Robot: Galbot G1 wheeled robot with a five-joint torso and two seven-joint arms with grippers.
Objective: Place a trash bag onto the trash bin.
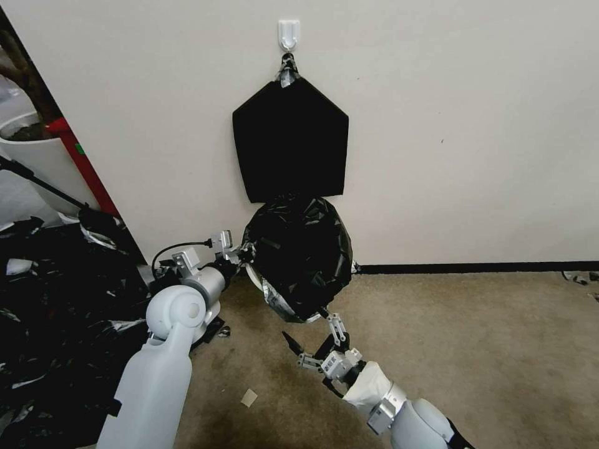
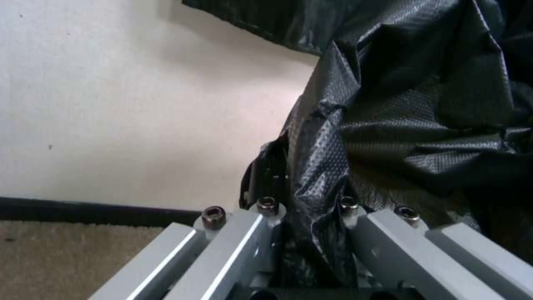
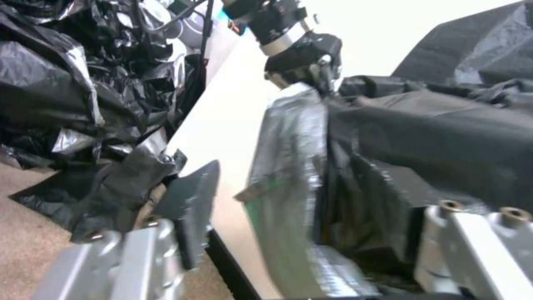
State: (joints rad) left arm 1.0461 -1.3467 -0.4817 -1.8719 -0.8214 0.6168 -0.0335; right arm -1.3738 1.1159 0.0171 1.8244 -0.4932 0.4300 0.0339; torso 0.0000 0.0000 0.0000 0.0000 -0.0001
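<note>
- Currently: trash bag [image 1: 299, 252] draped over trash bin [image 1: 257, 279], covering nearly all of it; sliver of white rim visible at the bin's left edge.
- Bin on the carpet [image 1: 486, 349] against the wall, directly below the flat black pack [image 1: 290, 140] hanging from a wall hook [image 1: 288, 32].
- Left hand [image 1: 240, 252] at the bin's left rim, clenched on a fold of bag film [image 2: 316, 216].
- Right hand [image 1: 312, 330] just in front of the bin's near edge, released, fingers spread, near the bag, contact unclear.
- Heap of black bags [image 1: 56, 299] well left of the bin.
</note>
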